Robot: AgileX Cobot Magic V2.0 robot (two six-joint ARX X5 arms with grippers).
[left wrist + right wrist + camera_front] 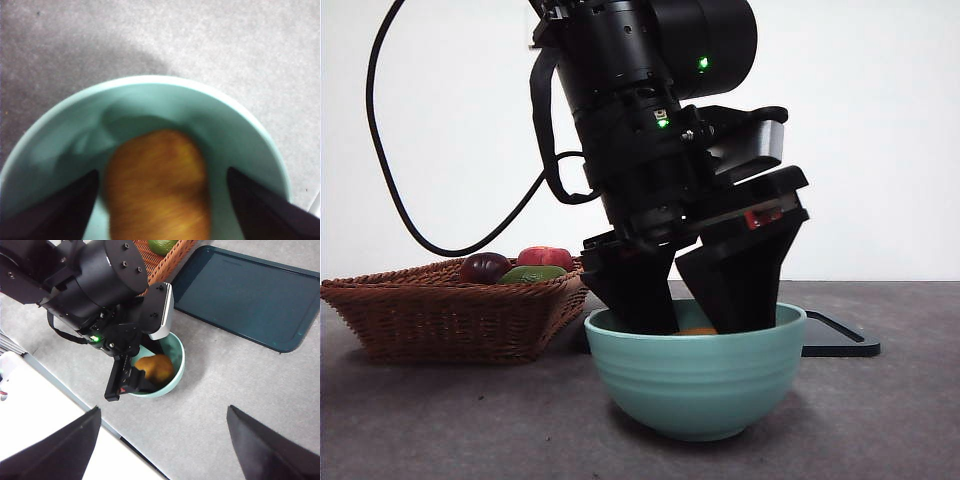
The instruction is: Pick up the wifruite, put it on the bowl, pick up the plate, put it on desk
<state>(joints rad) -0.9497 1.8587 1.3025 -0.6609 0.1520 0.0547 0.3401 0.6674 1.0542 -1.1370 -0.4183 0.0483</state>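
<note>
Teal and ridged, the bowl (pixel 695 375) stands nearest on the grey bench (pixel 880 420), and the left gripper (pixel 692 300) reaches down into it from above, its two black fingers (pixel 638 290) dipping below the pale rim. Inside lies the wifruite (pixel 159 185), an oval brownish-orange fruit resting on the bowl's floor; only a sliver of orange shows over the rim in the front view. In the left wrist view the fingers stand apart, one on each side of the fruit, with a strip of teal between each of them and the skin, so the fruit appears released, not clamped. Its long axis runs along the gap between the fingers, pointing away from the wrist toward the far wall of the bowl. It looks light and firm, with dull skin that should not slip much; taking hold again would best be done across its short waist. The bowl, likely ceramic, would chip if knocked. Behind and to one side sits a wicker basket (pixel 450 310) holding a red fruit (pixel 545 257), a dark fruit (pixel 485 266) and a green fruit (pixel 533 273). A dark tray (pixel 250 295) lies flat beyond the bowl. The right gripper (pixel 160 440) waits high above, its fingers wide apart and holding nothing.
</note>
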